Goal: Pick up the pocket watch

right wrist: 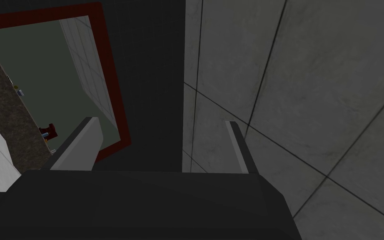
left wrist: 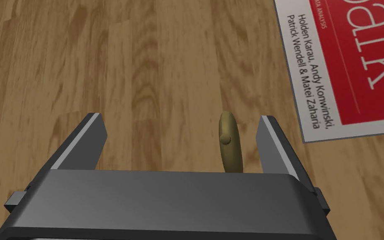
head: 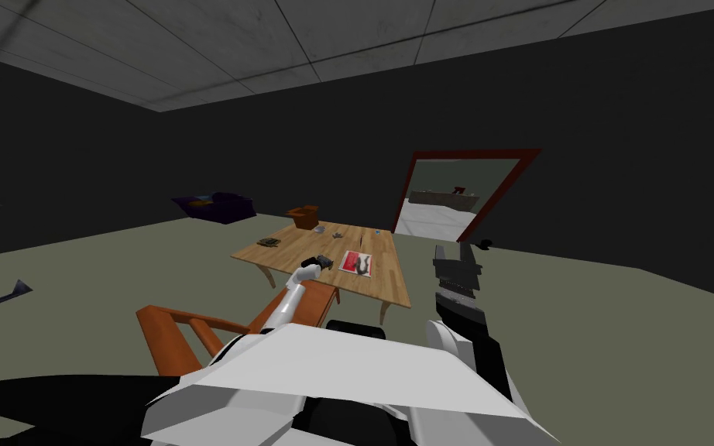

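Note:
A small brass-coloured pocket watch (left wrist: 230, 142), seen edge-on with its knob toward the camera, stands on the wooden table (left wrist: 145, 62) between the fingers of my left gripper (left wrist: 180, 125). It sits close to one finger (left wrist: 272, 137), with a gap to the other. That gripper is open and hovers low over the table. In the head view my left gripper (head: 321, 263) is over the table (head: 301, 248) beside a red and white book (head: 355, 263). My right gripper (head: 454, 254) is raised to the right of the table, its fingers (right wrist: 83, 141) open on nothing.
The red and white book (left wrist: 345, 66) lies right beside the watch. Small items (head: 269, 242) and a brown box (head: 303, 215) sit farther back on the table. An orange chair (head: 193, 333) stands at the near edge. A red-framed doorway (head: 456, 197) is behind.

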